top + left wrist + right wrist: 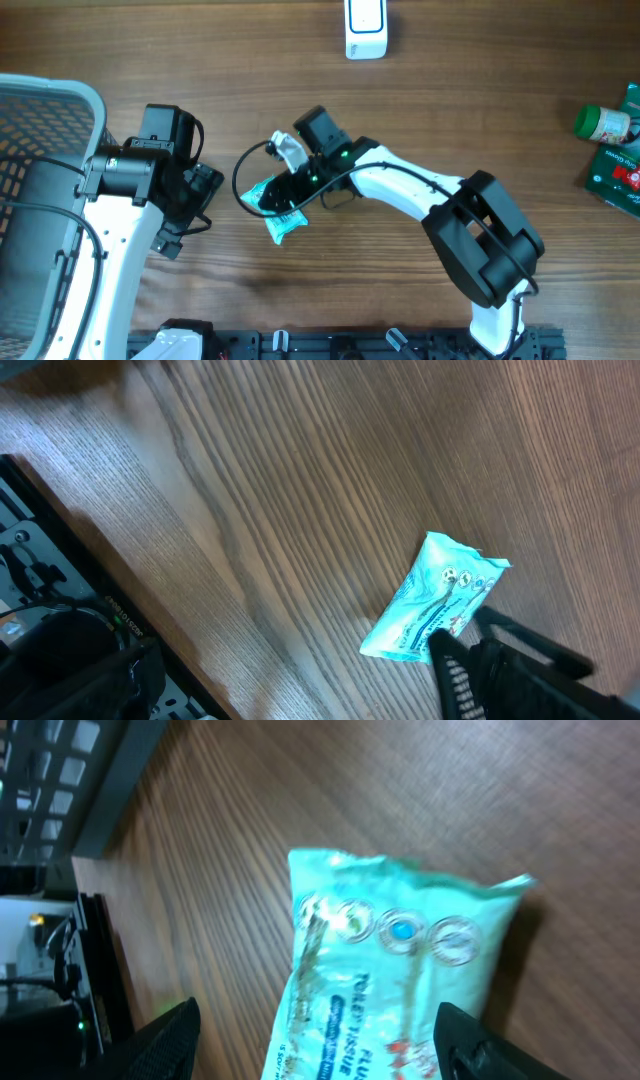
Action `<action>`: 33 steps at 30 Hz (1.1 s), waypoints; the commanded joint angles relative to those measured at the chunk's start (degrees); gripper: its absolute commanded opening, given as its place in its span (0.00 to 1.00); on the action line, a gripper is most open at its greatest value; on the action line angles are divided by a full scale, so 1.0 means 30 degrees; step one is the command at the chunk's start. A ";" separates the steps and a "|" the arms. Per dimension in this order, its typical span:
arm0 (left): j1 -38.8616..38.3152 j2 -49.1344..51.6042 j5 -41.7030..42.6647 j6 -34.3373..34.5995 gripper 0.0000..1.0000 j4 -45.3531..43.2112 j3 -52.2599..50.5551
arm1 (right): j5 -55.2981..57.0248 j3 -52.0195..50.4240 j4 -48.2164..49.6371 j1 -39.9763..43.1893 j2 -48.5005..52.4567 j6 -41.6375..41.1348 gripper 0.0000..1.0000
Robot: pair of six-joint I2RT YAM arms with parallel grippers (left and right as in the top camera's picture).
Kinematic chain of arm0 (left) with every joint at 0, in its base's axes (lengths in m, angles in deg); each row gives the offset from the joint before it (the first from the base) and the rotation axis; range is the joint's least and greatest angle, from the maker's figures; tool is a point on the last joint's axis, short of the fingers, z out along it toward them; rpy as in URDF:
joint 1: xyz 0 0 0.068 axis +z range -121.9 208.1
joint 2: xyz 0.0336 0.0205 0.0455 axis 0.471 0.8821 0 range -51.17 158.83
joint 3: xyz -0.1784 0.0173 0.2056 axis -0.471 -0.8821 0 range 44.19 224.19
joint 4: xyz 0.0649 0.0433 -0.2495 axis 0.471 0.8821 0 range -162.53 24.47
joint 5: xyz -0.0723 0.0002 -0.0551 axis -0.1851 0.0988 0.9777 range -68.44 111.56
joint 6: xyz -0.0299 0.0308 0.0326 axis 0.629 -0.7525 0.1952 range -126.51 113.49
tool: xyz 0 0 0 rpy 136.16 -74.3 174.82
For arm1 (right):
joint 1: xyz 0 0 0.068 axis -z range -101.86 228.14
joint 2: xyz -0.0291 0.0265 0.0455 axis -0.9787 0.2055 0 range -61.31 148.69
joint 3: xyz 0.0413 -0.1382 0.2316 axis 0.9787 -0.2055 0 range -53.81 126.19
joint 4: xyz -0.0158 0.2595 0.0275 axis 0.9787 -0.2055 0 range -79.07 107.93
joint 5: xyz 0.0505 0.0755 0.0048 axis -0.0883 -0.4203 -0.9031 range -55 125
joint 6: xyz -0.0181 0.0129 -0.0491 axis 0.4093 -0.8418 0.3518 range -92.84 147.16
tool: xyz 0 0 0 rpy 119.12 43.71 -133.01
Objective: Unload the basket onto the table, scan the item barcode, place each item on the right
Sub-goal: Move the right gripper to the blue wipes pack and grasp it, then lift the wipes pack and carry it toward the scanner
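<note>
The item is a teal tissue packet (283,228) lying flat on the wooden table. My right gripper (278,195) hangs right over it. In the right wrist view the packet (400,970) fills the space between the jaws of the right gripper (322,1045). They stand open on either side, with bare wood showing beside the left fingertip (165,1040). My left gripper (198,200) is open just left of the packet (430,600), holding nothing. The white scanner (365,28) stands at the table's far edge. No barcode shows on the packet.
A grey mesh basket (60,100) sits at the far left beside the left arm. A green bottle (603,122) and a green packet (620,172) lie at the right edge. The table's front rail (60,570) runs close by the left gripper.
</note>
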 commanded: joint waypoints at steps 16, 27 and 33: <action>0.0080 -0.0175 0.0007 -0.0087 1.00 0.0015 0.0182 | 0.5260 -0.0204 -0.0546 0.0189 0.1807 -0.3912 0.28; 0.0087 -0.0175 0.0007 -0.0087 1.00 0.0015 0.0182 | 0.8204 0.1916 -0.6666 0.5690 0.1173 -0.2994 0.19; 0.0087 -0.0175 0.0007 -0.0095 1.00 0.0015 0.0182 | 0.8204 0.2798 -0.9100 0.9063 -0.0423 0.0306 0.29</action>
